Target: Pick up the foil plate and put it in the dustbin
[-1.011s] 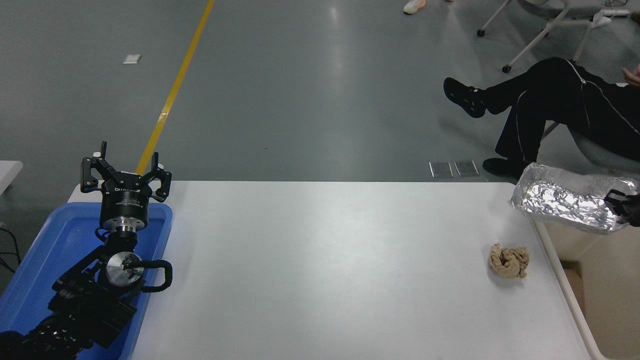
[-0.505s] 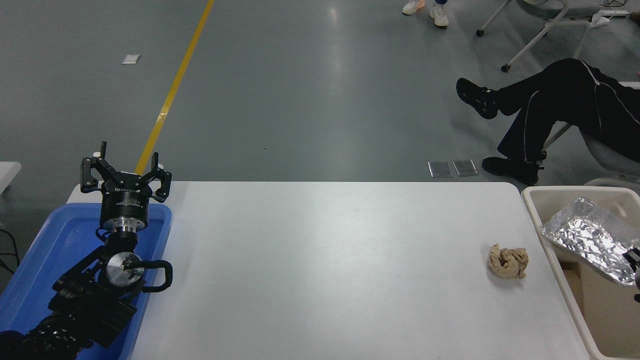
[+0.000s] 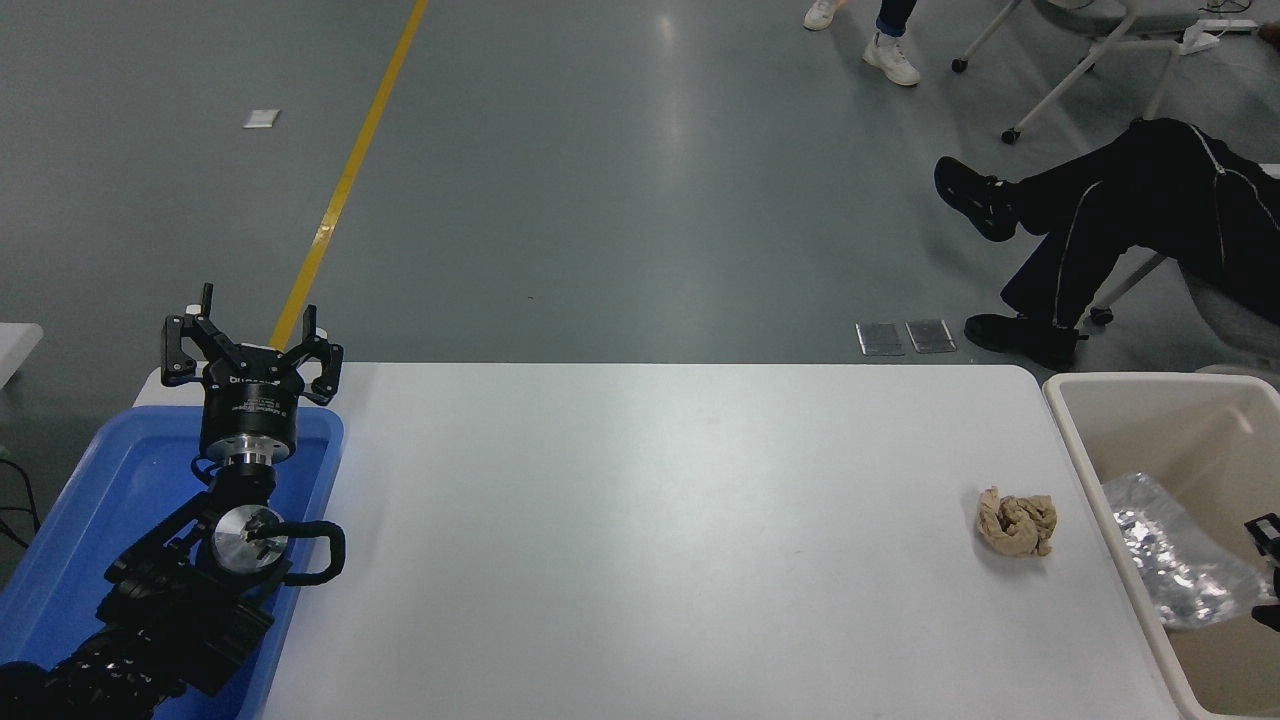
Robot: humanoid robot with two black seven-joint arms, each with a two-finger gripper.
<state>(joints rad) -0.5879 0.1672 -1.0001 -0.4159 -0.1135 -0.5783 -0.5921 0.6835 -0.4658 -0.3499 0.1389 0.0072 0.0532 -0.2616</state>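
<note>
The foil plate [image 3: 1172, 560] is seen down inside the dustbin [image 3: 1078, 440], lying tilted against the bin's left inner wall, its silver surface dulled and partly blurred. The dustbin stands just off the right end of the white table [image 3: 650, 540], its rim close beside the table edge. Only a small black part of the right gripper [image 3: 1266, 572] is caught at the right picture edge, inside the bin and next to the plate's right end; whether its fingers are apart or together, or touching the foil, cannot be told. A crumpled tan paper wad [image 3: 1017, 520] is left on the table near its right edge, just beside the bin. The left gripper [image 3: 252, 345] is parked at the lower left, pointed away from the camera with its fingers spread apart and nothing held, over the far end of a blue tray [image 3: 120, 480] that sits at the table's left end. Beyond the table, a seated person's black-trousered legs [image 3: 1100, 220] are seen at upper right, and another person's white shoes [image 3: 880, 45] at the top edge, on grey floor with a yellow line [image 3: 350, 170].
</note>
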